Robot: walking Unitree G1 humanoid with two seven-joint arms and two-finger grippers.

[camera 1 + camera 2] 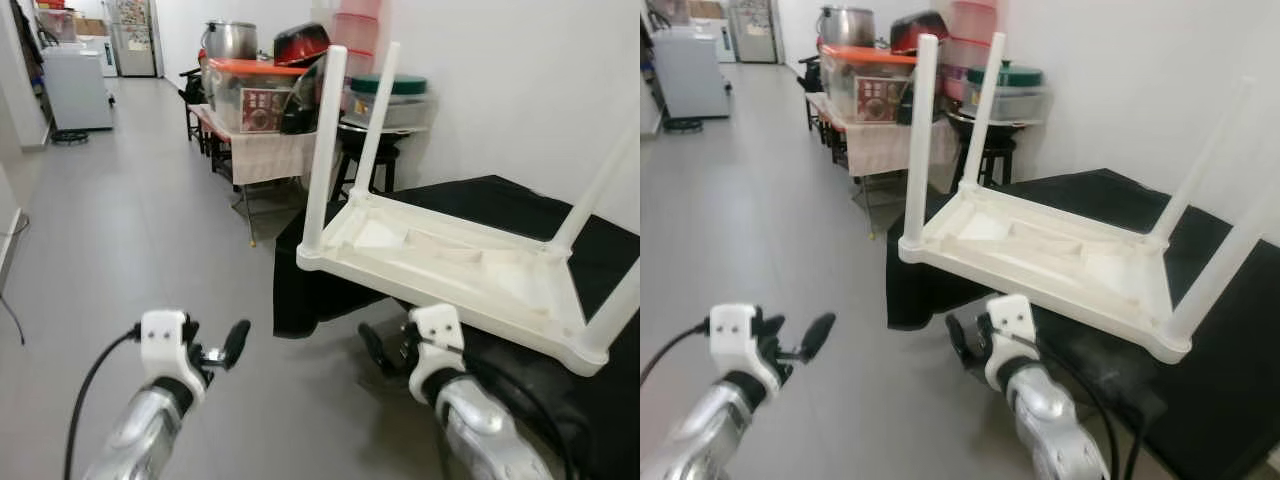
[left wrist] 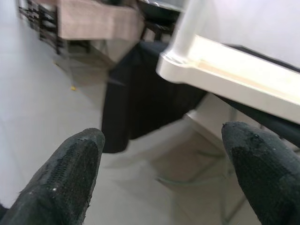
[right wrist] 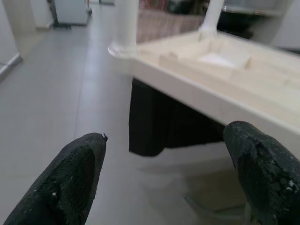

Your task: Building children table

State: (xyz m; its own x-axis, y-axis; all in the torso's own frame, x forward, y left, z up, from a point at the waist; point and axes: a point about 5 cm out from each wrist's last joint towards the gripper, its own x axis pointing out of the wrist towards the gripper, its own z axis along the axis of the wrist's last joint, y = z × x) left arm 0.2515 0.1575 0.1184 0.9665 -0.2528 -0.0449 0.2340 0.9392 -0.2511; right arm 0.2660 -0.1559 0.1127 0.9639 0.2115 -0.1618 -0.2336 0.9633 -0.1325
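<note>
Nearest to us, our left gripper [image 1: 222, 350] hovers over bare floor [image 1: 130, 230] with its fingers [image 2: 65, 178] spread wide and nothing between them. Our right gripper [image 1: 965, 340] hangs just below the near edge of the children's table [image 1: 450, 265], fingers equally wide and empty.

The table lies upside down on a black-draped bench [image 1: 510, 200], all four white legs [image 1: 325, 150] pointing up, and its near-left corner overhangs the bench's near edge. That overhang is our main worry: if we push up under that corner or catch a leg while turning it over, we judge the light plastic could tip or slide off the cloth onto the floor. A loose leg might also pull free; we cannot tell how firmly they sit.

Further back, a cloth-covered side table [image 1: 255, 150] crowded with a storage box [image 1: 255, 95] and pots [image 1: 230, 40] stands near the bench's far-left corner, leaving little room to swing the legs. A white appliance [image 1: 75, 85] stands at the far end.
</note>
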